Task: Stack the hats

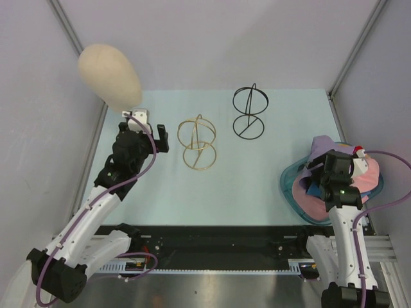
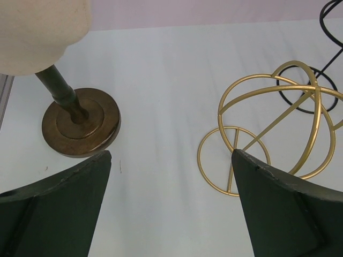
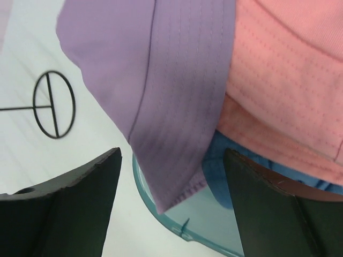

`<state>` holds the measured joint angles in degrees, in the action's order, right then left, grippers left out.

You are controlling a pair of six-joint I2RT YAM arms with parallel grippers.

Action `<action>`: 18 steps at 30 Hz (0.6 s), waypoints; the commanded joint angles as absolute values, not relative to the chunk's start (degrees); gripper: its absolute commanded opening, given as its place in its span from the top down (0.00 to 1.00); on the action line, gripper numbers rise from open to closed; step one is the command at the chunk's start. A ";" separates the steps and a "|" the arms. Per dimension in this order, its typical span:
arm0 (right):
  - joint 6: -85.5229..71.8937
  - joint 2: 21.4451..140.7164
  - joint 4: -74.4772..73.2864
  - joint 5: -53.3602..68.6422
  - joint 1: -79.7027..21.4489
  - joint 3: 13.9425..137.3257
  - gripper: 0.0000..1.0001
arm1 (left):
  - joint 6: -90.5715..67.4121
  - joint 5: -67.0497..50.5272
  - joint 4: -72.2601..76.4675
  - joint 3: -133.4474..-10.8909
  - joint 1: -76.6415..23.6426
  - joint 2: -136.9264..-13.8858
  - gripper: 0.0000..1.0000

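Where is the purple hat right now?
In the top view, the lilac hat lies on the right side, at the far end of the teal tray, overlapping the pink hat.

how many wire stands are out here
2. The gold stand sits centre-left. The black stand is farther back and to its right. Both show in full, and none looks hidden.

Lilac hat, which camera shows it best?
Right wrist: the lilac hat is close up, its brim lying over the teal tray. Top external shows it partly hidden by the right arm; left wrist shows none.
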<state>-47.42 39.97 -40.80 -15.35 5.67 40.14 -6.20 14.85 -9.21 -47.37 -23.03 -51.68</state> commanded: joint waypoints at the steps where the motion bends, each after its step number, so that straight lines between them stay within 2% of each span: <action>1: -46.23 40.60 -33.40 -15.56 8.00 40.17 0.19 | -7.38 15.91 -9.93 -50.97 -23.29 -50.71 0.00; 6: -45.00 41.39 -30.15 -13.37 10.62 37.98 0.23 | -7.73 15.91 -9.76 -51.68 -23.29 -51.68 0.00; 9: -44.91 42.18 -26.99 -11.69 11.60 36.13 0.29 | -7.91 15.73 -9.84 -52.29 -23.29 -52.03 0.00; 12: -43.25 42.01 -25.23 -11.60 11.95 36.82 0.40 | -8.00 15.82 -9.58 -52.65 -23.29 -52.21 0.00; 16: -40.26 41.57 -25.40 -11.16 12.22 41.81 0.68 | -7.73 16.17 -9.23 -52.47 -23.29 -52.38 0.00; 18: -39.29 41.75 -25.84 -10.72 12.22 43.58 0.77 | -7.65 16.26 -9.05 -52.38 -23.29 -52.38 0.00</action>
